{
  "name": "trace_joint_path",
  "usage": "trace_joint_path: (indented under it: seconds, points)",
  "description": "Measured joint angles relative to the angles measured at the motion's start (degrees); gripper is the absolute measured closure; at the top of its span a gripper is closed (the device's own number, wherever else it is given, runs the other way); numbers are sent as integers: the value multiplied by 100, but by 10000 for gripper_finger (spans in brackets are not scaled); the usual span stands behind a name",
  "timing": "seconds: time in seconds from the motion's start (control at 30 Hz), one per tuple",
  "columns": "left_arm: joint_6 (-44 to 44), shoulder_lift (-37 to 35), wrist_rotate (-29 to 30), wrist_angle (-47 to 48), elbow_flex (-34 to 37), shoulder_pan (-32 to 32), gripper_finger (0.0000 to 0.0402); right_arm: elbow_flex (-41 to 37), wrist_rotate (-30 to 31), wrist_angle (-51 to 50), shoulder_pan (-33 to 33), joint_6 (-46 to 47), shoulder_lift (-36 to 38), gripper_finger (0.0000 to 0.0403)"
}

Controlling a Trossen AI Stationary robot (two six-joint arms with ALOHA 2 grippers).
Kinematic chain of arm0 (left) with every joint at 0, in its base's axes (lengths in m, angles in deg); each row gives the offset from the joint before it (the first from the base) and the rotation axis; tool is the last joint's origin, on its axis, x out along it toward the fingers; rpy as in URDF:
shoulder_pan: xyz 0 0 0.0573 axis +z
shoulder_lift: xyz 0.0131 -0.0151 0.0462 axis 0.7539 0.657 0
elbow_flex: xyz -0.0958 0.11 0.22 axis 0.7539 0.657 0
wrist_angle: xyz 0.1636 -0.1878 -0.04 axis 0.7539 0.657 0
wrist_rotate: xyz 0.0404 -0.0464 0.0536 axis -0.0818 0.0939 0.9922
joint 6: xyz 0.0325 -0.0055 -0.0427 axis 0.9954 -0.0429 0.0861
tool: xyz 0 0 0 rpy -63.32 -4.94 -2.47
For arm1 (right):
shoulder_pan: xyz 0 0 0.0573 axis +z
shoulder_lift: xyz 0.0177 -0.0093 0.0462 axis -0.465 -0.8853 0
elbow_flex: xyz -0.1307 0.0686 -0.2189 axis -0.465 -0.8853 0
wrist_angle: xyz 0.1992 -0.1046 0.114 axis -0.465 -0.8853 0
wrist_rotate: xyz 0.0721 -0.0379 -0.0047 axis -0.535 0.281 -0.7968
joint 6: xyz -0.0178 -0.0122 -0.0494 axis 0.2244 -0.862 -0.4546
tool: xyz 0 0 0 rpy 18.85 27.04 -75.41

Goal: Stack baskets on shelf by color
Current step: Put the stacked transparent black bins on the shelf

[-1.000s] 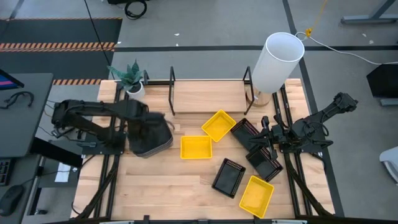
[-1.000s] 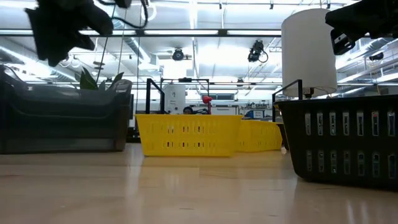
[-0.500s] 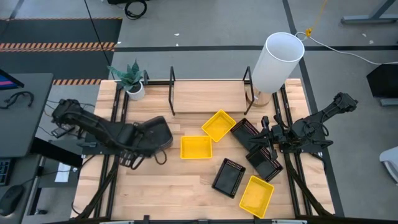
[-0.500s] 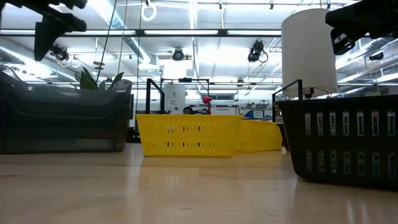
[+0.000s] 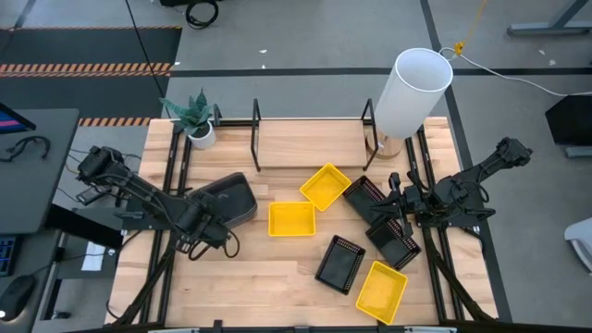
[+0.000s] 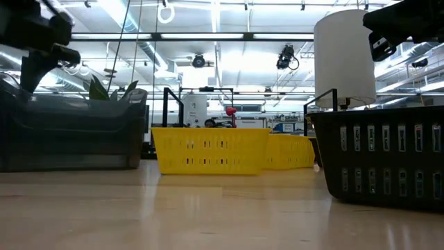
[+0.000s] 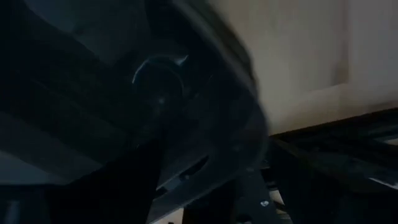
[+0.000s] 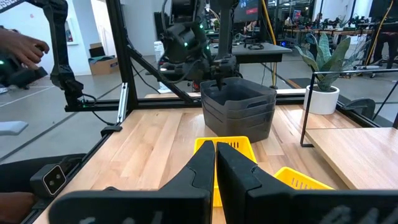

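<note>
The left gripper (image 5: 205,231), part open, sits just beside the dark grey basket stack (image 5: 225,198), which lies shelf-ward of it; the pinched-shut right gripper (image 5: 396,215) waits among black baskets.

The dark six-joint left arm reached low across the table's left side, its two-finger left gripper (image 5: 205,233) at the arm's end, pose blurred. The dark right arm waited at the right edge, its right gripper (image 8: 216,163) held level, fingers (image 8: 200,168) pressed together.
</note>
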Motion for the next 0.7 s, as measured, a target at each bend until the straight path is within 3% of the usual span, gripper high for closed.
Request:
trace_joint_path:
  seconds: [0.4, 0.7]
  points:
    - [-190, 0, 652, -413, 144, 19, 121, 0, 0, 0, 0, 0, 0, 380]
    - [-276, 313, 674, -1493, 144, 432, 189, 0, 0, 2, 0, 0, 0, 380]
